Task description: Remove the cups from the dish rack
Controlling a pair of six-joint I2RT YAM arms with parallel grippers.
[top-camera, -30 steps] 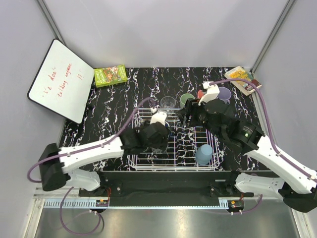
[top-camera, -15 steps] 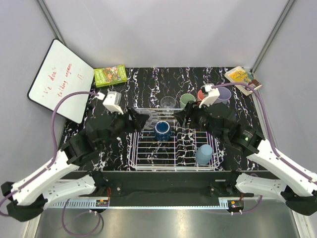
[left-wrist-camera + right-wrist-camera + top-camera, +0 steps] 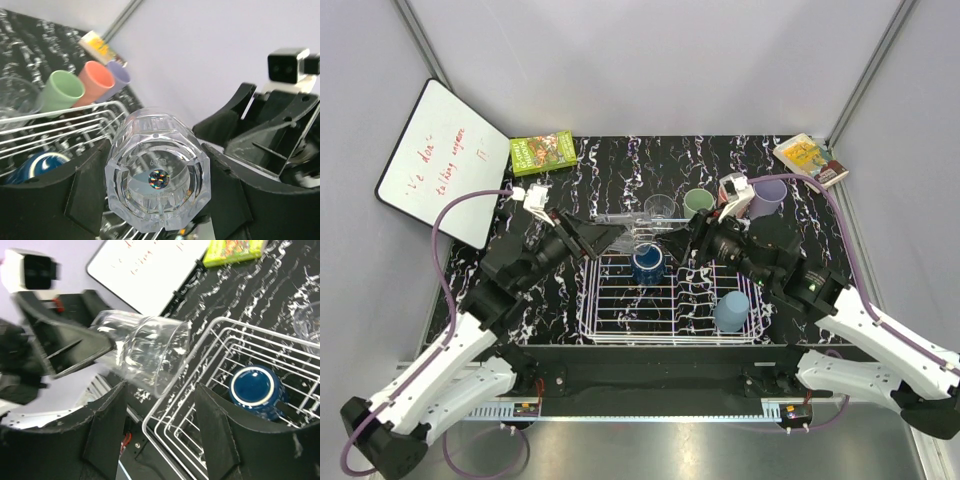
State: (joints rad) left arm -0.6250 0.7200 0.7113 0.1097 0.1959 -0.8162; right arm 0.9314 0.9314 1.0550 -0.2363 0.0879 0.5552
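Glass [image 3: 157, 172] clamped sideways in left gripper [image 3: 156, 200], right gripper [image 3: 160, 427] open near its rim

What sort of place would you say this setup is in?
Probably a robotics lab test booth, not a kitchen: plain grey panel walls, a black marbled table, and a handwritten whiteboard propped alongside.

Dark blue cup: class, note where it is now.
In the top view, the dark blue cup sits in the far half of the dish rack, left of centre, close beside the clear glass held sideways.
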